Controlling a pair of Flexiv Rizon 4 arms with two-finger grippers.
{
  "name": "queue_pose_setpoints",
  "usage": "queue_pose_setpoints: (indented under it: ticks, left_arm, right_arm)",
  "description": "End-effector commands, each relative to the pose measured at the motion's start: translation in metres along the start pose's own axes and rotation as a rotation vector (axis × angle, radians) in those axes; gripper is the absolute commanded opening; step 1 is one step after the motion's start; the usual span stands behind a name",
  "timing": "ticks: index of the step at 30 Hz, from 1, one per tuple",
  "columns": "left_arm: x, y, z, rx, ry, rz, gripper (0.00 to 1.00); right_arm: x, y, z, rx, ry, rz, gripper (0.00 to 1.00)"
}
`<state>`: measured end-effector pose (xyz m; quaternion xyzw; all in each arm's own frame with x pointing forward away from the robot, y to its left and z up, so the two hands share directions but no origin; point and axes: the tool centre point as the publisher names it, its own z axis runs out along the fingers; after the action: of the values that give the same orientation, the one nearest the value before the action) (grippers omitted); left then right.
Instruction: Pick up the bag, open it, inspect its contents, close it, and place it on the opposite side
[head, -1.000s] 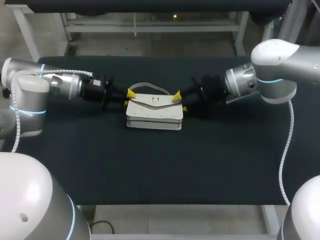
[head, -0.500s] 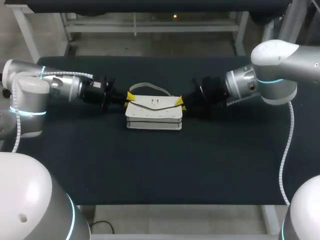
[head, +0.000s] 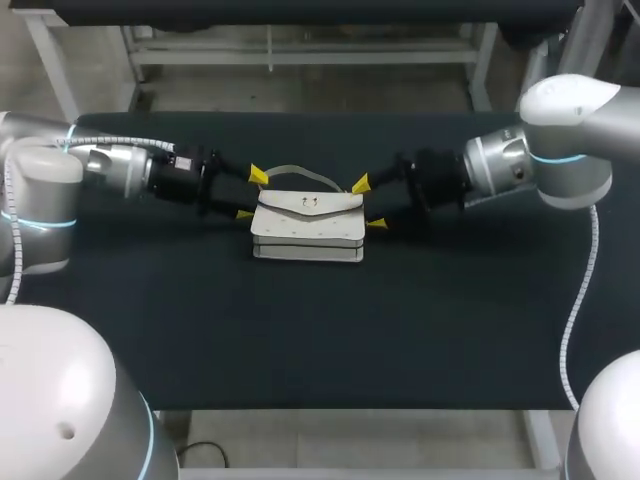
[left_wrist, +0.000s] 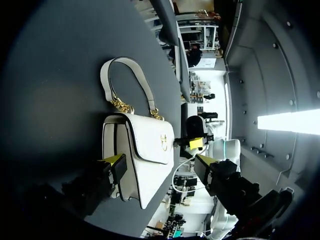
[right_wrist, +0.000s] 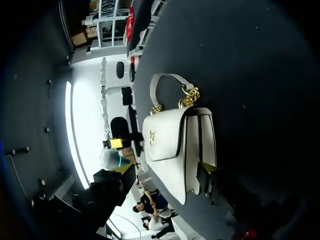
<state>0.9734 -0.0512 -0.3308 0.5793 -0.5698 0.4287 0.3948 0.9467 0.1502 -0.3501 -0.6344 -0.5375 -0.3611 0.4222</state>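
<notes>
Bag (head: 307, 225) lying flat mid-table (head: 300, 330), flap (head: 305, 205) shut, handle (head: 300, 172) on far side. Left pincer (head: 250, 194) wide open at bag's left end, holding nothing. Right pincer (head: 368, 204) likewise at bag's right end. Reads as release step, grip just let go. Next: draw left pincer back from bag, still open.

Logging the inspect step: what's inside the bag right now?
Nothing inside shows. The bag sits on the table with its flap closed over the front, so its contents are covered.
</notes>
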Motion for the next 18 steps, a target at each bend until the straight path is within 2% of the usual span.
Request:
queue_pose_setpoints:
  ticks: [1, 4, 6, 12, 18]
  left_arm:
    - [0.003, 0.014, -0.013, 0.059, -0.016, -0.003, 1.00]
    - [0.001, 0.016, -0.020, 0.081, -0.034, -0.013, 1.00]
    - [-0.001, 0.018, -0.024, 0.091, -0.041, -0.019, 1.00]
    - [-0.003, 0.022, -0.033, 0.112, -0.056, -0.028, 1.00]
    - [-0.002, 0.026, -0.040, 0.127, -0.067, -0.031, 1.00]
  right_arm:
    - [0.000, -0.015, -0.005, -0.003, 0.001, -0.010, 0.73]
    - [-0.002, -0.019, 0.000, 0.018, -0.005, -0.011, 0.49]
    - [-0.004, -0.020, 0.005, 0.032, -0.009, -0.009, 0.39]
    - [-0.009, -0.019, 0.016, 0.063, -0.020, 0.005, 0.29]
    - [-0.017, -0.015, 0.021, 0.074, -0.027, 0.033, 0.27]
